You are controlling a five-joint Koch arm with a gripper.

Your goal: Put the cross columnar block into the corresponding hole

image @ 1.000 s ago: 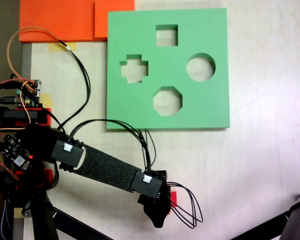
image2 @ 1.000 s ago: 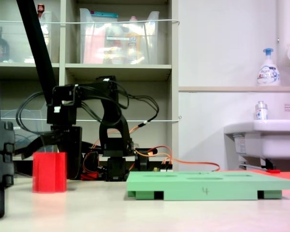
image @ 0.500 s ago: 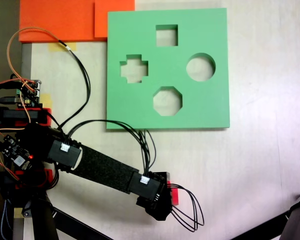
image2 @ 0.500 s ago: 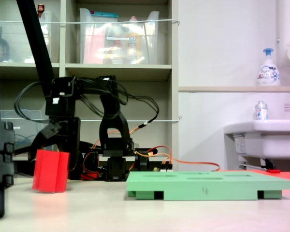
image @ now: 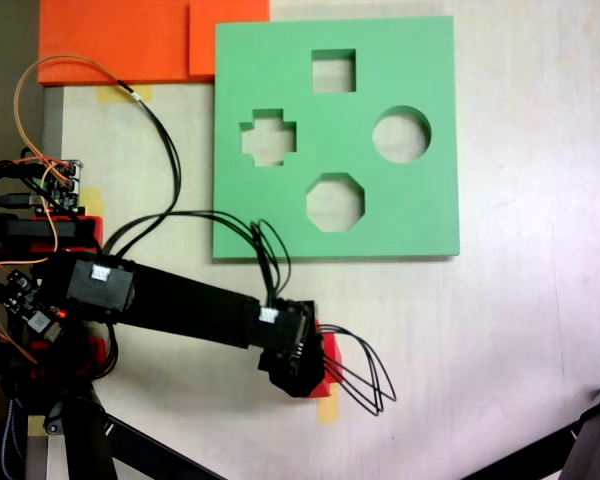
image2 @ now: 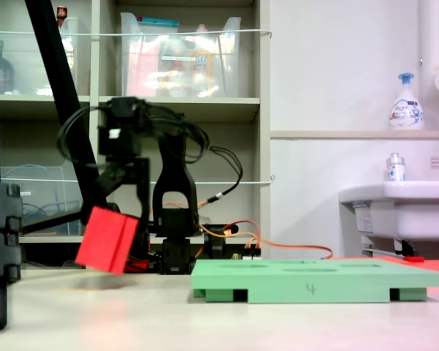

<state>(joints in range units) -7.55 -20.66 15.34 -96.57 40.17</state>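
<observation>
One red block (image2: 107, 239) hangs tilted, apart from green board (image2: 314, 280).

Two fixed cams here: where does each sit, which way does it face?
One fixed view: above the table, looking straight down on the green board and its plus-shaped hole; the arm reaches in from the left, claw over the red block.
Other fixed view: near tabletop height, facing shelves and sink; arm side-on, claw holding the block tilted off the table.
Shared: arm, block, board.
</observation>
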